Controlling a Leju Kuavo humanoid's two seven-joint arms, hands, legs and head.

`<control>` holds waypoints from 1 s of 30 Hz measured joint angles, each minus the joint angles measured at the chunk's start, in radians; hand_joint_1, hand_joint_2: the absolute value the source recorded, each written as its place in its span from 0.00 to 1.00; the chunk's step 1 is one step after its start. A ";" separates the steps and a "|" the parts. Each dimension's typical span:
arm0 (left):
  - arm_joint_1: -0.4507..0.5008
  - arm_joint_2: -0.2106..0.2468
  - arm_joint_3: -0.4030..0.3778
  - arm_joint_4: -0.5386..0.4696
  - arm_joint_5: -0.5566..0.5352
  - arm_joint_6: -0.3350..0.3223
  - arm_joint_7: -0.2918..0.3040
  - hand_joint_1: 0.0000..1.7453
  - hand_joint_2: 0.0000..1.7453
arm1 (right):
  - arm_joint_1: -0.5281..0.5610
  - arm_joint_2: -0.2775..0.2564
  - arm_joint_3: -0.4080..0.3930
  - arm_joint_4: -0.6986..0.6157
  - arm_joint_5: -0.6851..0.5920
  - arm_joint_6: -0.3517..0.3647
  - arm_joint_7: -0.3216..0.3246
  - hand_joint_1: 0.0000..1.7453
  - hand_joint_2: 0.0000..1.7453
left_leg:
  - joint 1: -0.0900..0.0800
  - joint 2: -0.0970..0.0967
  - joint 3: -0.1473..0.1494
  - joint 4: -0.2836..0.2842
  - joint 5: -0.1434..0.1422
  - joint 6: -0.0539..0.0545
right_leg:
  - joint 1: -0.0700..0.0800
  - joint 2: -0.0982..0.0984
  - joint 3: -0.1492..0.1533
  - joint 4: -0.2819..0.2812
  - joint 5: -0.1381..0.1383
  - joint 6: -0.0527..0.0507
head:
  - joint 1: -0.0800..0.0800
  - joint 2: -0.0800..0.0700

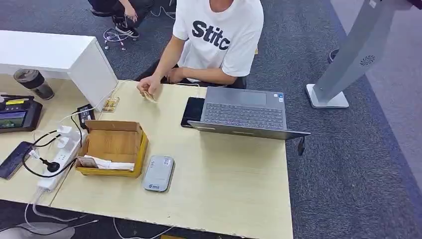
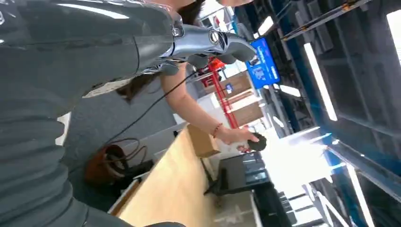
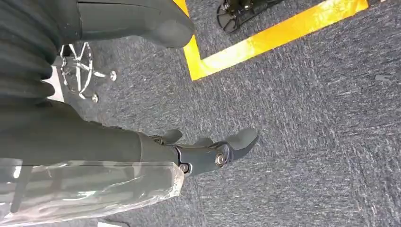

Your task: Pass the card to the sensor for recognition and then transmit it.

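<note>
A person in a white T-shirt sits at the table's far side and pinches a small tan card (image 1: 149,96) just above the tabletop. The sensor, a flat grey-white device (image 1: 158,173), lies near the front edge beside an open yellow-sided cardboard box (image 1: 113,147). White paper and a tan card-like piece (image 1: 88,162) lie in the box. My left hand (image 2: 208,45) hangs in the air away from the table, fingers spread, holding nothing. My right hand (image 3: 213,152) hangs over grey carpet, fingers apart and empty.
An open laptop (image 1: 244,112) and a black phone (image 1: 193,110) sit at the table's back right. A power strip (image 1: 57,159) with cables, a small screen device (image 1: 17,115) and a dark cup (image 1: 34,82) crowd the left. A grey kiosk stand (image 1: 348,55) stands on the carpet.
</note>
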 joint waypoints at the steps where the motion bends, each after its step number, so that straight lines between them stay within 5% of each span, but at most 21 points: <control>1: 0.003 0.000 -0.006 -0.007 0.001 0.000 0.000 0.00 1.00 | 0.000 0.002 -0.002 -0.001 0.000 0.000 0.000 0.00 1.00 | 0.000 0.000 0.000 0.000 0.000 0.000 | 0.000 0.000 0.000 0.000 0.000 0.000 | 0.000 0.000; 11: 0.006 0.006 -0.061 -0.068 -0.073 -0.067 -0.007 0.00 1.00 | -0.003 0.010 -0.025 -0.013 0.072 0.000 -0.003 0.00 1.00 | 0.000 0.000 0.000 0.000 0.000 0.000 | 0.000 0.000 0.000 0.000 0.000 0.000 | 0.000 0.000; 15: 0.028 0.048 -0.182 -0.077 -0.129 0.031 0.028 0.00 1.00 | -0.013 0.010 -0.035 -0.010 0.097 0.000 -0.005 0.00 1.00 | 0.000 0.000 0.001 0.000 0.000 0.000 | 0.000 0.000 0.000 0.000 0.000 0.000 | 0.000 0.000; 21: 0.035 0.194 -0.464 -0.068 -0.269 0.260 0.162 0.00 1.00 | -0.025 -0.005 -0.042 0.011 0.126 0.000 -0.016 0.00 1.00 | 0.000 -0.001 0.001 0.000 0.001 -0.001 | 0.000 -0.001 0.000 0.000 0.000 0.000 | 0.000 0.000; 25: 0.007 0.274 -0.641 -0.028 -0.384 0.307 0.221 0.00 1.00 | -0.033 -0.016 -0.043 0.024 0.142 0.000 -0.025 0.00 1.00 | 0.000 -0.001 0.001 0.000 0.001 -0.001 | 0.000 0.000 0.001 0.000 0.001 0.000 | 0.000 0.000; 30: -0.005 0.322 -0.738 0.002 -0.396 0.318 0.231 0.00 1.00 | -0.034 -0.024 -0.043 0.034 0.142 0.000 -0.029 0.00 1.00 | 0.000 0.000 0.001 0.001 0.001 -0.001 | 0.000 0.001 0.001 0.000 0.001 0.000 | 0.000 0.000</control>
